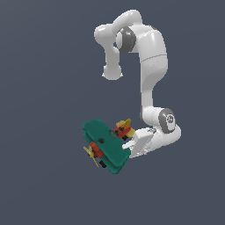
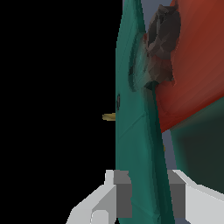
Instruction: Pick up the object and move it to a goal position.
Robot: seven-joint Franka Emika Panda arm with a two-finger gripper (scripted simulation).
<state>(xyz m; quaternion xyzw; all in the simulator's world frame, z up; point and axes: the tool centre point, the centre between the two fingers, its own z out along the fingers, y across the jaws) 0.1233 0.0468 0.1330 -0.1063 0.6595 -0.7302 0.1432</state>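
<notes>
The object is a toy biplane (image 1: 105, 145) with broad teal wings, a red-orange body, a yellow propeller at the lower left and a yellow tail. It hangs tilted in open space. My gripper (image 1: 127, 147) is shut on the edge of its teal wing from the exterior view's right. In the wrist view the teal wing (image 2: 138, 131) runs between my two fingers (image 2: 122, 194), and the red body (image 2: 192, 65) with a dark, lumpy part sits beyond it. No goal marker shows.
The white arm (image 1: 151, 66) rises behind the plane and folds down to the wrist. Only a plain dark grey background surrounds it; no table or other object is in view.
</notes>
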